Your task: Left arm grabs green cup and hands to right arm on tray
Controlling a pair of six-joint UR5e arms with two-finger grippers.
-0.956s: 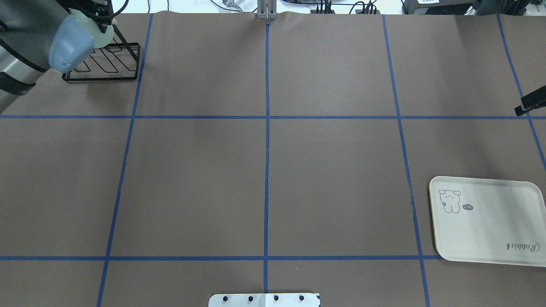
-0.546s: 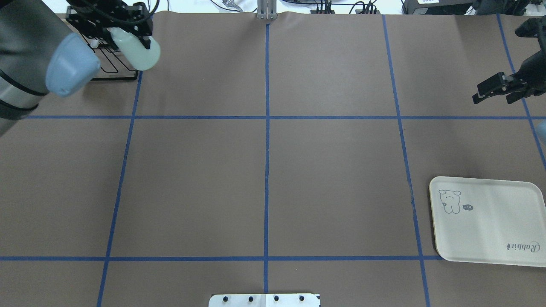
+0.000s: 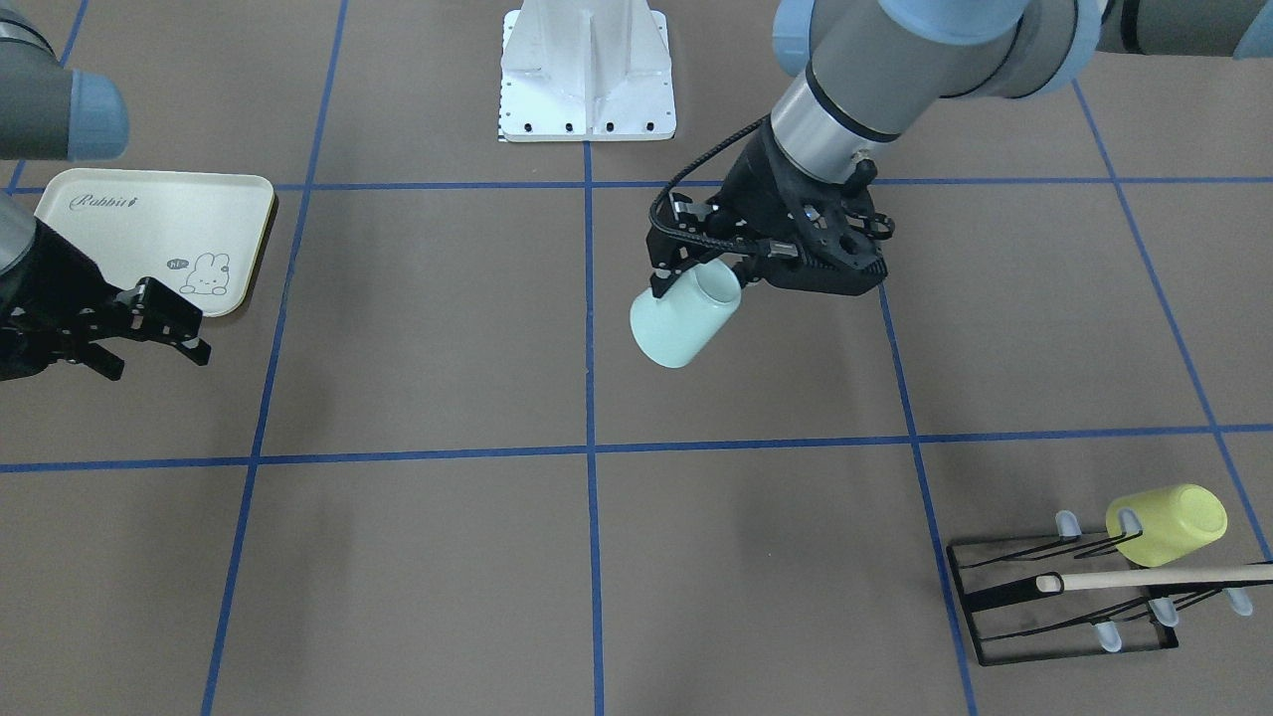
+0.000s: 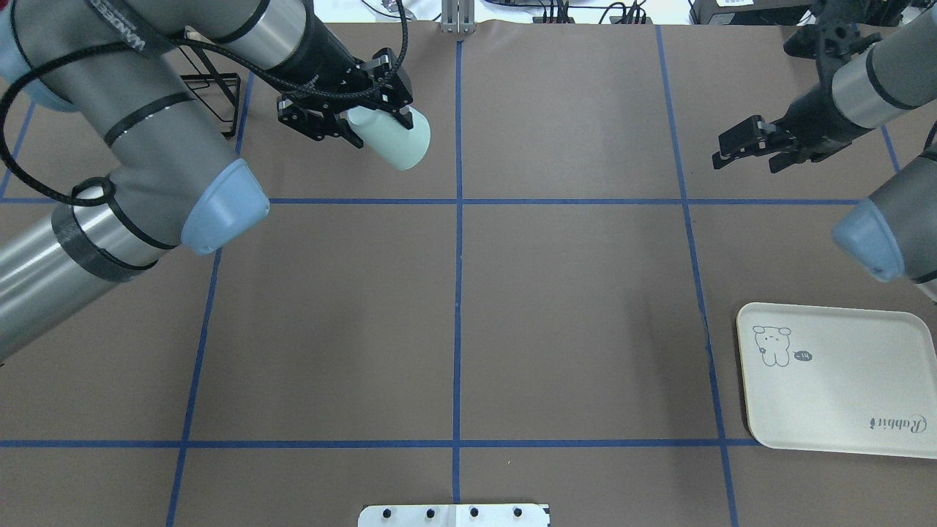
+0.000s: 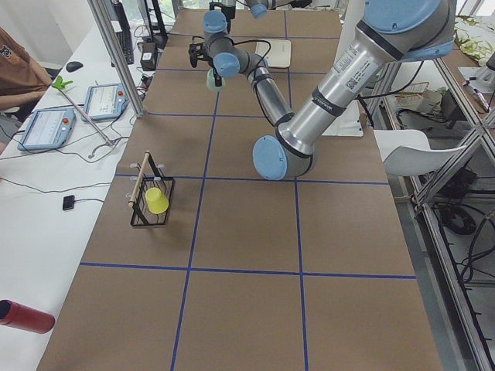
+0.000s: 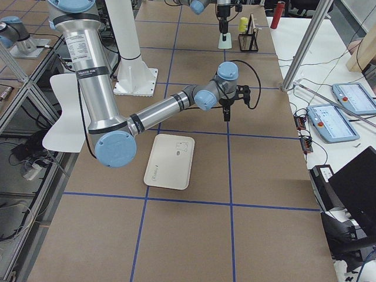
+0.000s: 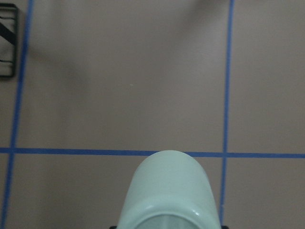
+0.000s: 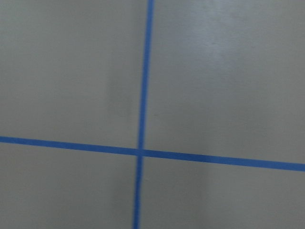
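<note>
And here's the left hand (image 3: 703,277) out over the open tabletop (image 4: 571,293), clamped shut across the mouth end of the green cup (image 3: 681,323), one finger on either side of it. The cup rides in the air, well apart from the tray (image 4: 842,380), and it is nearly upright, tilted only a little: mouth back toward the wrist, closed base pointing down. That looks deliberate to me. With the grip up by the rim, most of the body and the whole base are bare, which is just what a receiver needs to close on. Over by the tray, the right hand (image 4: 747,156) hangs above the tabletop, nearer the tray than the cup is, on the tray's side away from the robot. Its fingers are spread wide with nothing between them and point nearly straight down at the table, so I read it as set to receive. The tray itself lies flat and bare, rabbit drawing up, nearer the robot than the waiting hand, a short drop-off once the cup changes hands. Far from the tray, the wire rack (image 3: 1054,607) has a yellow cup (image 3: 1169,522) on its prongs; that one is not part of this job. The gap between the hands is wide, so I'd call this mid-carry, with the hand-over not yet begun.
</note>
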